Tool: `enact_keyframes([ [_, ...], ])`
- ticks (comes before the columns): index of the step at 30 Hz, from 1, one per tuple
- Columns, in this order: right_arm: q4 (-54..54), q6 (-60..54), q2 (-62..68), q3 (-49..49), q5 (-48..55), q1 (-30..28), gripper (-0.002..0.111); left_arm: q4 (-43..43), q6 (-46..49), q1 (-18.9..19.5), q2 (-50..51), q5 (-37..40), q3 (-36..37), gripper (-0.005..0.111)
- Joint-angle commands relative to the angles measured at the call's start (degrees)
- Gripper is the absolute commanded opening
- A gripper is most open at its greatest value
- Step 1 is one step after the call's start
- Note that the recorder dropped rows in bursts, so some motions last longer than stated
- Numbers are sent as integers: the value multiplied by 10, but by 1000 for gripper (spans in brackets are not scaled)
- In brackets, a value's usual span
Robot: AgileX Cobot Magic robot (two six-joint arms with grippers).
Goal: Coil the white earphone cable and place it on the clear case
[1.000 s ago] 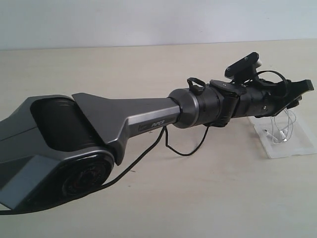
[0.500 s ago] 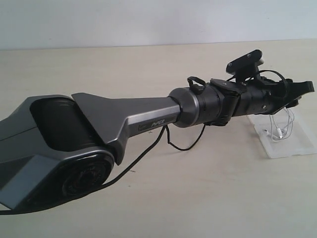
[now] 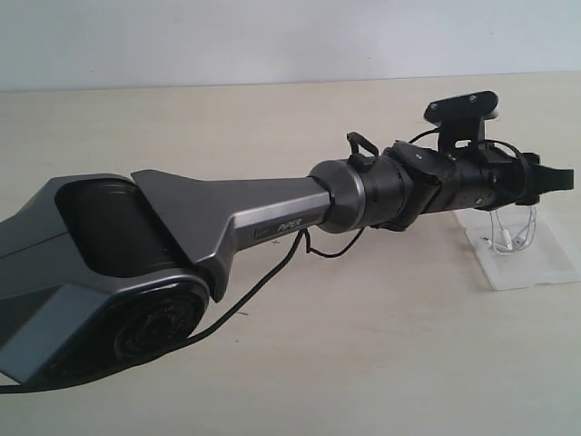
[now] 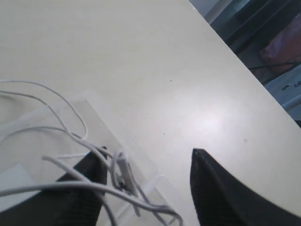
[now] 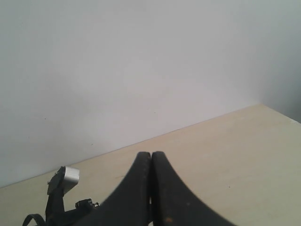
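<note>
L claw (image 4: 148,155) is half open above the clear case (image 3: 531,263), approx 3 o'clock on the desk (image 3: 363,345) — the white earphone cable (image 4: 123,165) is draped in loose loops over one finger, hanging over the case. R claw (image 5: 151,188) is pressed together, nothing betw. its fingers — facing the wall (image 5: 141,70).

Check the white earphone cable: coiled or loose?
Loose. The white earphone cable sprawls in open, uneven loops, some draped over a finger of the left gripper above the clear case.

Probably "PiPER" on the arm (image 3: 259,216)
</note>
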Motion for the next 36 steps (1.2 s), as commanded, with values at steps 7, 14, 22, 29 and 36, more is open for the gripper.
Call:
enact_keyframes([
  [7,0,-4,-2,2,-2,-2,0,111,1,1,-1,57,-3,53],
  [14,4,-4,-2,2,-2,-2,0,159,1,1,-1,72,-3,53],
  [22,5,-4,-2,2,-4,-2,0,202,-29,28,-1,119,-3,53],
  [29,8,-4,-2,2,-4,-2,0,248,-30,57,-9,211,-3,53],
  [36,9,-4,-2,2,-4,-2,0,341,-31,57,-49,252,-3,53],
])
